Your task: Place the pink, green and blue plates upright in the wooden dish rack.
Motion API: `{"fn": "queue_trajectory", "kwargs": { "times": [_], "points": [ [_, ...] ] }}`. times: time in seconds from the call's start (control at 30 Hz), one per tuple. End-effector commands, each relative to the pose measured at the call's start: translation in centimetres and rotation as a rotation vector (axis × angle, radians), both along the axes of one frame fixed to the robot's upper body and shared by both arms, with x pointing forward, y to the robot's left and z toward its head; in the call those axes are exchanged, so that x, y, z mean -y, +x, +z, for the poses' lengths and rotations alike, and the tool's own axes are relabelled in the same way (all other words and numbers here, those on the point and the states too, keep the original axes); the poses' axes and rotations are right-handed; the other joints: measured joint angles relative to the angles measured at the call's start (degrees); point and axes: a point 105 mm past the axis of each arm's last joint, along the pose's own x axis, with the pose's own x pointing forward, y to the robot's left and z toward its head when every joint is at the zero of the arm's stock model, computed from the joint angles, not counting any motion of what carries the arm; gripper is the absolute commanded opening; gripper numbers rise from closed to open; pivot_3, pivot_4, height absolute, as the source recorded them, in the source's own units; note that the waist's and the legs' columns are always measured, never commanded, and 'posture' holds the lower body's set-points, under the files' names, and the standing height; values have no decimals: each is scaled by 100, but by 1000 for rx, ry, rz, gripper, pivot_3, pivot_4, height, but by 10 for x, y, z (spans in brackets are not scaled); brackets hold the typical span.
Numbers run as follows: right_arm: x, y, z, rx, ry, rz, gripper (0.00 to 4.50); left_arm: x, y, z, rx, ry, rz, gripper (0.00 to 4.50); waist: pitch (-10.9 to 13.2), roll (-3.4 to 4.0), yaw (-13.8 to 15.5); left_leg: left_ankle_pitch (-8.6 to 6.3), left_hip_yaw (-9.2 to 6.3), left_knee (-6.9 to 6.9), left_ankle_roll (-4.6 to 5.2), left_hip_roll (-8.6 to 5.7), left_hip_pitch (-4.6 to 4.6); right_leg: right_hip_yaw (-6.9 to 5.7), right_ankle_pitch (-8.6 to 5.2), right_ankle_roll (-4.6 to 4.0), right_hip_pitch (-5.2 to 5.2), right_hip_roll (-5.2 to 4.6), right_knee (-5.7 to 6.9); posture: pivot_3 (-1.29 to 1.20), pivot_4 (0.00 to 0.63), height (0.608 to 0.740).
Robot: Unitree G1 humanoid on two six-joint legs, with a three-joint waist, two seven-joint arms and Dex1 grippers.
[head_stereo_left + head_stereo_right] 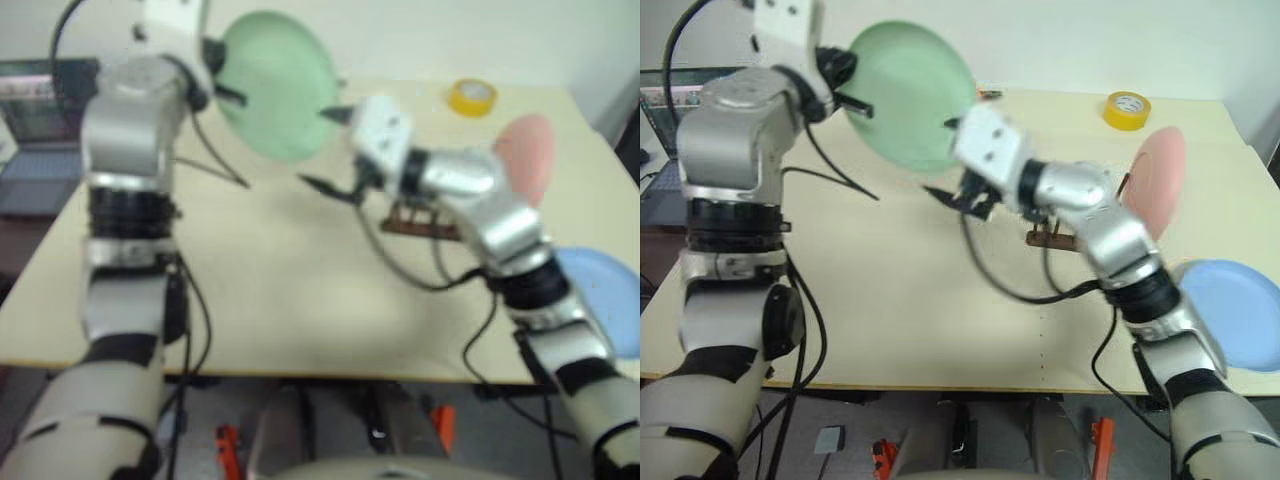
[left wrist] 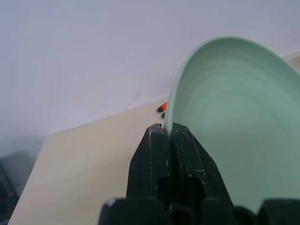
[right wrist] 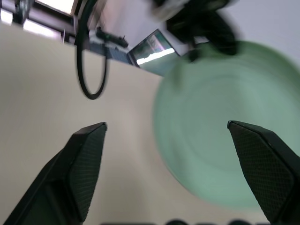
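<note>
Green plate (image 1: pixel 912 92) held on edge above beige table (image 1: pixel 890 300), face toward open right gripper (image 1: pixel 958 200); left gripper (image 2: pixel 168 140) clamps its rim. White wall behind.

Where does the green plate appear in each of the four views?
Left eye view: green plate, top centre, held up off the table.
Right eye view: top, left of centre.
Left wrist view: right half, rim pinched in the left claw.
Right wrist view: right side.
Shared landmark: the left claw on its rim.
</note>
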Motion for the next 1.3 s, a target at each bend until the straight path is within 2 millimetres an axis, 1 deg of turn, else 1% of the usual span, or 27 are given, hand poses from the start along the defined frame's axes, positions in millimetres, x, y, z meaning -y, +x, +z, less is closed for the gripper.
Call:
{"fn": "queue_trajectory", "kwargs": {
  "times": [0.03,0.13,0.23,0.4,0.5,0.6,0.73,0.83,0.87,1.0,1.1,1.17,1.23,1.27,1.3],
  "points": [
    [-13,1,3,96,-5,8,4500,3,-12,17,54,-38,15,18,0,0,-29,0,3,1,0,1,-3,3,1,0,-6,0,3,0,150,740],
    [-18,10,-3,118,-11,-24,4500,6,-18,14,32,-35,7,18,0,0,-60,1,2,1,0,4,-3,4,1,-1,-8,2,11,0,150,740],
    [-19,20,-8,150,-31,-61,4500,5,-25,14,19,-35,8,18,0,0,-71,2,1,2,-2,6,1,3,2,-1,-10,4,19,0,150,740],
    [-22,27,-27,182,-93,-81,4500,6,-37,16,7,-53,0,18,0,0,-75,5,0,3,-6,7,5,6,2,-2,-9,7,23,0,150,740],
    [-28,29,-30,203,-100,-81,3885,6,-42,14,-11,-61,-4,0,0,0,-79,5,0,2,-7,7,5,8,2,-2,-10,7,23,0,150,740],
    [-31,30,-31,222,-104,-79,2752,4,-46,15,-18,-61,-2,0,0,0,-79,6,-1,2,-7,7,6,9,2,-3,-10,7,24,0,150,740],
    [-35,30,-26,235,-82,-72,1346,-4,-47,12,-22,-34,32,0,0,0,-83,6,-1,3,-8,7,7,10,3,-3,-11,7,26,0,150,740],
    [-35,31,-24,253,-77,-78,207,-1,-47,10,-28,-32,23,0,0,0,-80,7,-4,2,-9,7,7,8,3,-3,-10,7,27,0,150,740],
    [-34,32,-23,263,-77,-82,19,0,-47,10,-30,-31,21,0,0,0,-80,7,-4,3,-10,6,7,8,3,-3,-10,6,27,0,150,740],
    [-31,34,-19,273,-62,-95,19,2,-46,6,-49,-20,2,0,0,0,-79,7,-3,3,-10,6,7,9,3,-4,-9,6,28,0,150,740],
    [-34,30,-14,261,-31,-81,0,4,-47,3,-65,-38,-17,730,0,0,-79,7,-3,3,-10,6,7,9,3,-4,-10,6,28,0,150,740],
    [-34,29,-12,265,-22,-78,0,4,-47,3,-66,-34,-25,1392,0,0,-79,7,-3,3,-10,6,7,9,3,-4,-10,6,29,0,150,740],
    [-33,31,-12,264,-20,-85,0,2,-47,1,-77,-29,-33,2148,0,0,-79,7,-4,3,-10,6,7,8,3,-4,-10,6,30,0,150,740],
    [-33,32,-12,268,-23,-89,0,0,-48,-3,-92,-18,-45,2487,0,0,-80,7,-3,3,-10,6,7,8,3,-4,-10,6,30,0,150,740],
    [-32,33,-12,274,-25,-92,0,-7,-47,-6,-104,-17,-42,2847,0,0,-86,7,-3,3,-10,6,8,9,3,-4,-10,6,30,0,150,740]
  ]
}}
